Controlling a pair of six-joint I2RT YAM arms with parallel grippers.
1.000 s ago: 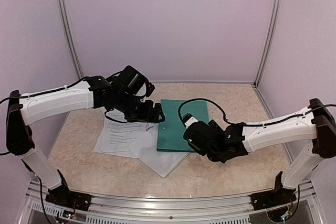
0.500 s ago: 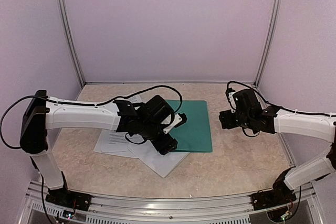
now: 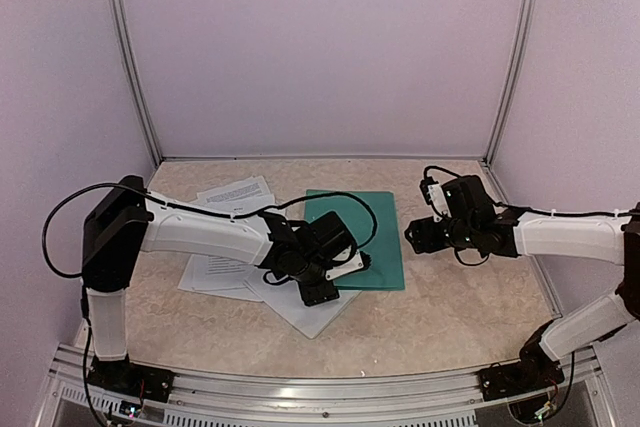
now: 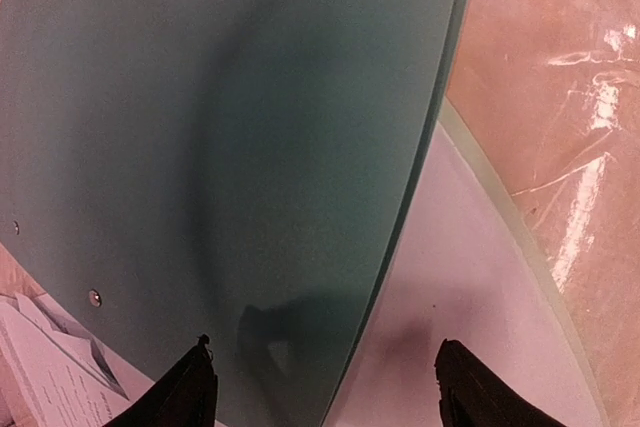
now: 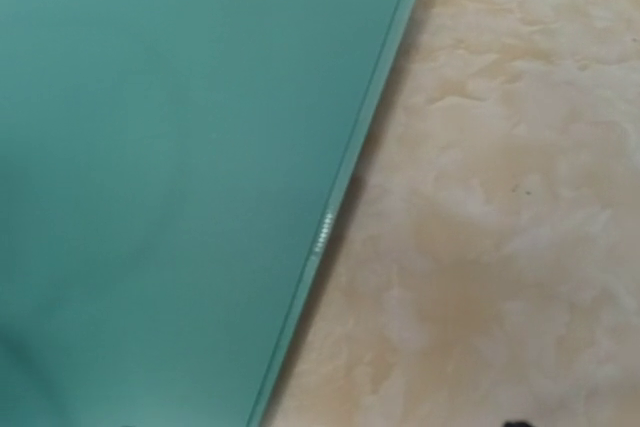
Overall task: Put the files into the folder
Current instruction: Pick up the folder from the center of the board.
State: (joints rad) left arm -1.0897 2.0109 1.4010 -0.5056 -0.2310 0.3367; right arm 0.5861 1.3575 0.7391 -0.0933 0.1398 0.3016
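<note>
The dark teal folder (image 3: 365, 232) lies shut and flat on the table, and it also shows in the left wrist view (image 4: 220, 137) and the right wrist view (image 5: 170, 177). Printed white files (image 3: 235, 192) lie left of it and partly under it (image 3: 215, 272); a corner shows in the left wrist view (image 4: 40, 367). My left gripper (image 3: 322, 289) hangs open and empty over the folder's near edge (image 4: 325, 347). My right gripper (image 3: 412, 237) hovers beside the folder's right edge; only one fingertip shows off-centre at the bottom of its view, with nothing held.
A pale sheet-like board with a pale green rim (image 4: 480, 277) pokes out from under the folder's near edge (image 3: 300, 309). Beige marbled table (image 5: 500, 197) lies right of the folder. Lilac walls with metal posts (image 3: 130, 57) enclose the table.
My left arm has swung from the folder's left side to its near edge. My right arm has pulled back from the folder's near edge to its right side.
</note>
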